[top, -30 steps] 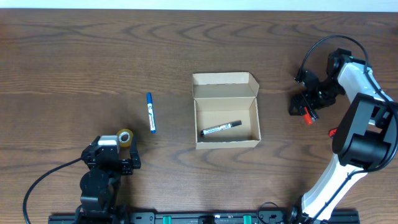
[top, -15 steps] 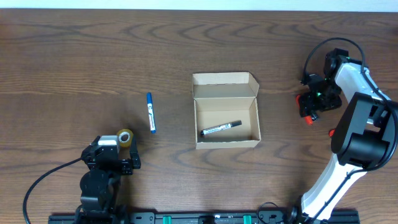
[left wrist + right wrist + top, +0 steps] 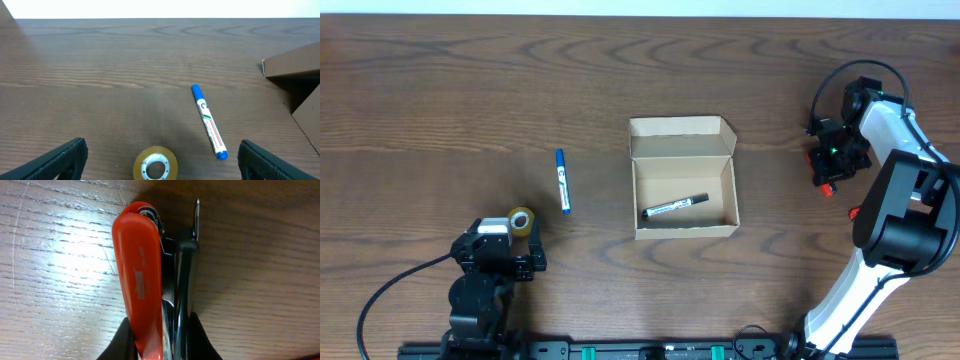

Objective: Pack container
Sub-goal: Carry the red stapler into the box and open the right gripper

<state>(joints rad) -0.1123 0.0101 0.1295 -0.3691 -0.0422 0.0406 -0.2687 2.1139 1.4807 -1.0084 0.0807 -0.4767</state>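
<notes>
Overhead: container [image 3: 685, 231] sits mid-table with its flap folded back, so it is open for loading. Black marker [image 3: 675, 207] already inside. Right gripper [image 3: 829, 166] well to its right, on a red stapler [image 3: 827, 185].

Left wrist: left gripper [image 3: 162, 145] jaws wide apart, empty. Tape roll [image 3: 156, 164] lies between them, blue marker [image 3: 209, 122] beyond; both unpacked.

Right wrist: fingers [image 3: 119, 342] clamped on the stapler's sides, probably to carry it to the box.
</notes>
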